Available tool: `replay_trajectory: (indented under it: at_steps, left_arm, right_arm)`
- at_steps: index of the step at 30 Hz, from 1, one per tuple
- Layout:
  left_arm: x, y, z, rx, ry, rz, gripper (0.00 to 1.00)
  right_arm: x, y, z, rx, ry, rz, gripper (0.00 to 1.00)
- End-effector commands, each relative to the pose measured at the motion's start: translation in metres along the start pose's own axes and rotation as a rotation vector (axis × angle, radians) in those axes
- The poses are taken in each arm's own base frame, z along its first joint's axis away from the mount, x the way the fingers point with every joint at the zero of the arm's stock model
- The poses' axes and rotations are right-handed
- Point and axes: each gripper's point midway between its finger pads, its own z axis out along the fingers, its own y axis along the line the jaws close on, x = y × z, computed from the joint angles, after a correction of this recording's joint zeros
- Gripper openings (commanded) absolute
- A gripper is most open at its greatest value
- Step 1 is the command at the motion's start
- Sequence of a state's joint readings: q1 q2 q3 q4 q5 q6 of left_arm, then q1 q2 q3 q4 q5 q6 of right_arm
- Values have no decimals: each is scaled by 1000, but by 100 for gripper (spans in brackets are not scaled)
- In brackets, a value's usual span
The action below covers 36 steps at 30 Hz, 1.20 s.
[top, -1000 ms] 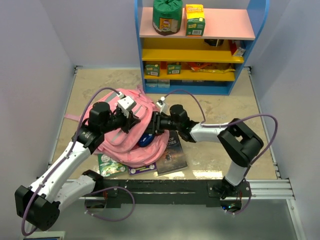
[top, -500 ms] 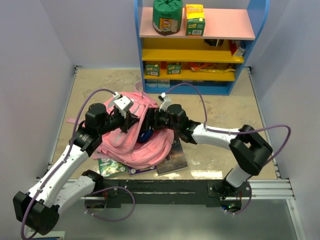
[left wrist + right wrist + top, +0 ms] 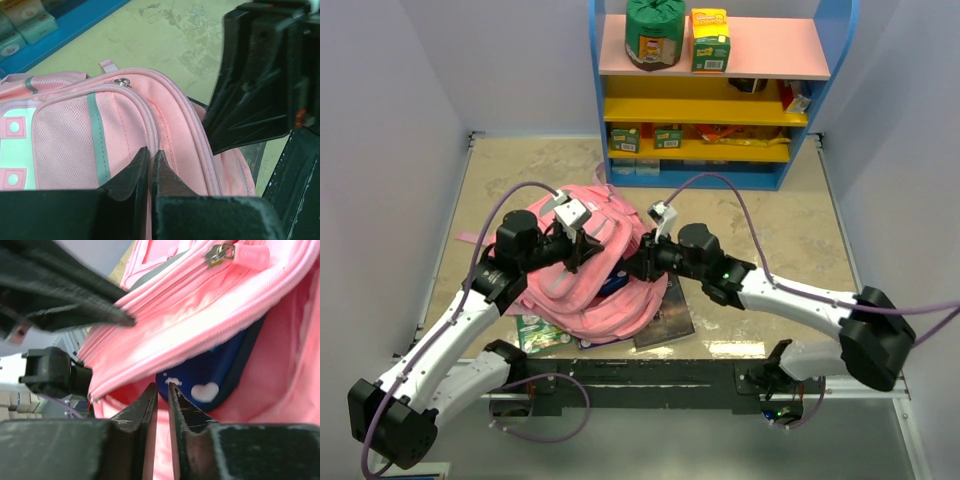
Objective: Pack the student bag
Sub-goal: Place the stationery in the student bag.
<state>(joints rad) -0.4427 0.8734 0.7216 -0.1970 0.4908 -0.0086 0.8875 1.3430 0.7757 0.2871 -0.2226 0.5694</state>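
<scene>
The pink student bag [image 3: 582, 300] lies on the table between my arms, its main opening facing right. My left gripper [image 3: 582, 243] [image 3: 151, 152] is shut on the pink rim of the top flap [image 3: 165, 115] and holds it up. A dark-blue pencil case [image 3: 210, 380] [image 3: 613, 284] with white heart marks sits inside the opening. My right gripper [image 3: 636, 265] [image 3: 162, 386] is at the mouth of the bag just short of the case. Its jaws are nearly together with a thin gap and nothing clearly between them. A pink zip pull [image 3: 247, 255] hangs above.
A dark book [image 3: 669, 305], a green packet [image 3: 534, 330] and a purple card [image 3: 605, 340] poke out from under the bag. A blue shelf unit [image 3: 715, 95] with boxes stands at the back. Walls close in left and right.
My right gripper opened wide, left the pencil case inside the bag, closed again and drew back a little; its elbow swung out to the right. The left gripper kept its hold on the flap.
</scene>
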Motion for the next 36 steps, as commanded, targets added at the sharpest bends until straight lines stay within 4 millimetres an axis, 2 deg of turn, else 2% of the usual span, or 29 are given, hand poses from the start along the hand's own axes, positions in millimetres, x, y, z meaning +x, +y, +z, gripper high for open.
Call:
replay_trajectory:
  at_steps: [1, 2, 6, 12, 18, 22, 23, 25, 27, 29, 30, 31, 32, 33, 34, 35, 36]
  left_arm:
    - [-43, -5, 1, 23, -135, 58, 0]
    - [-43, -5, 2, 23, -135, 51, 0]
    - [-48, -5, 2, 30, -147, 45, 0]
    - [-54, -6, 0, 32, -154, 44, 0]
    - [-56, -7, -1, 38, -163, 43, 0]
    - [-56, -9, 0, 46, -168, 42, 0]
    - [-57, -9, 0, 48, -169, 38, 0]
    - [-56, -10, 0, 52, -168, 35, 0]
    - [-55, -10, 0, 52, -166, 32, 0]
    - [-54, -7, 0, 39, -159, 31, 0]
    - [-53, -5, 0, 30, -155, 30, 0]
    - [-51, -1, 0, 6, -151, 25, 0]
    - [-47, 3, 3, -6, -140, 20, 0]
    - [-45, 6, 4, -20, -137, 12, 0]
    - [-44, 11, 6, -43, -139, 8, 0]
    - [-40, 15, 10, -57, -127, -8, 0]
    - [-40, 22, 12, -93, -131, -16, 0]
  right_arm:
    - [-8, 5, -31, 17, -69, -50, 13]
    - [0, 1, -33, 26, -61, -45, 13]
    - [9, -10, -28, 63, -68, -26, 10]
    - [22, -24, -2, 102, -42, -18, 2]
    - [34, -33, 23, 121, 16, -31, 0]
    - [26, -35, 41, 129, -18, -15, 0]
    - [14, -30, 47, 112, -59, -15, 0]
    - [6, -29, 56, 105, -105, 20, 0]
    - [-10, -24, 60, 90, -171, 47, 1]
    - [-19, -25, 49, 112, -221, 56, 14]
    - [-21, -25, 40, 123, -244, 66, 27]
    - [-44, -18, 18, 131, -331, 71, 35]
    - [-30, -30, 6, 172, -317, 72, 44]
    - [-30, -31, -5, 191, -331, 68, 61]
    - [-42, -25, -26, 202, -387, 61, 69]
    - [-34, -30, -36, 252, -366, 45, 81]
    - [-30, -18, -44, 247, -362, -1, 99]
